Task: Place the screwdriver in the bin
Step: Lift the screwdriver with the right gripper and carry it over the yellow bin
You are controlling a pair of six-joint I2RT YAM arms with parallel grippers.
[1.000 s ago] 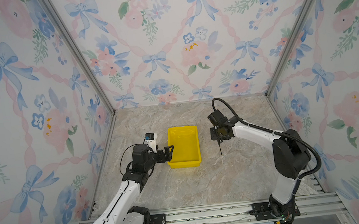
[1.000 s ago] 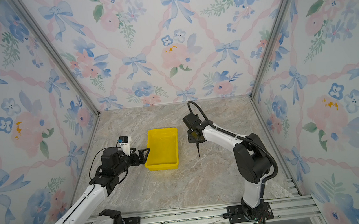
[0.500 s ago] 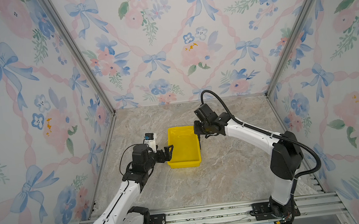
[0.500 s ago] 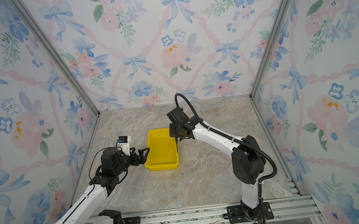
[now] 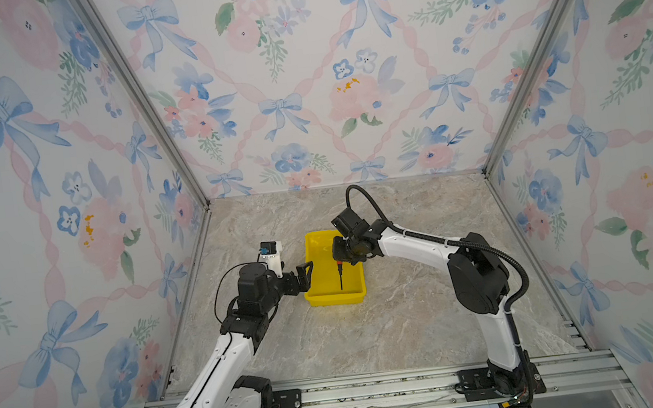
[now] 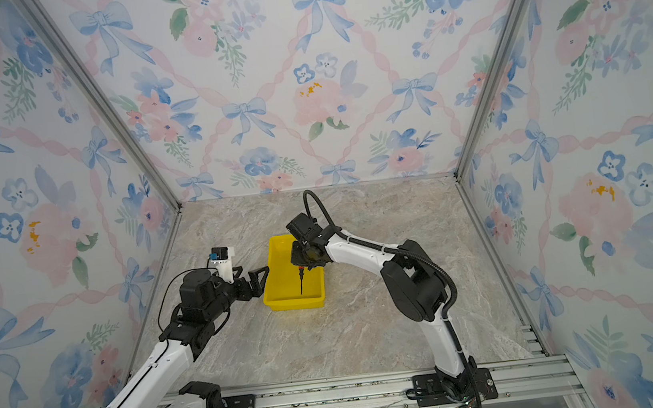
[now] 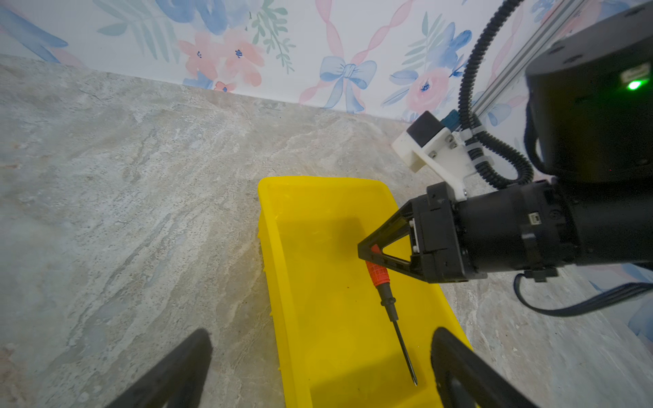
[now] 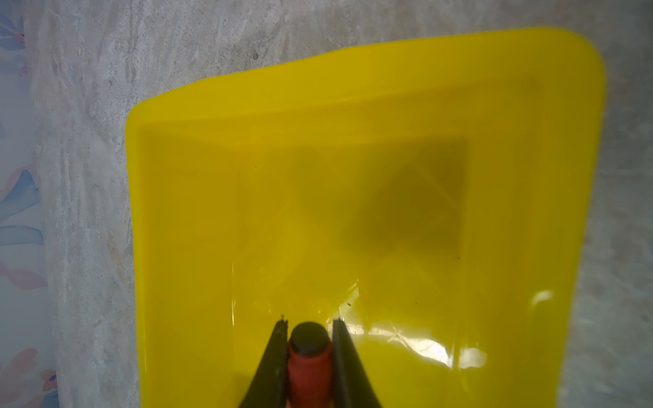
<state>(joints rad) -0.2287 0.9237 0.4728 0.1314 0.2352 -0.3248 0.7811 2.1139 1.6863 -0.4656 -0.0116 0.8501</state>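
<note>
I'm looking at a grey-beige, marble-patterned table (image 5: 413, 320). Flat on it sits the yellow bin (image 5: 335, 298), slightly left of centre, its long sides running near to far.

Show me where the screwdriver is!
In both top views the screwdriver is mid-table over the yellow bin, tip down, held by the right end effector.
</note>
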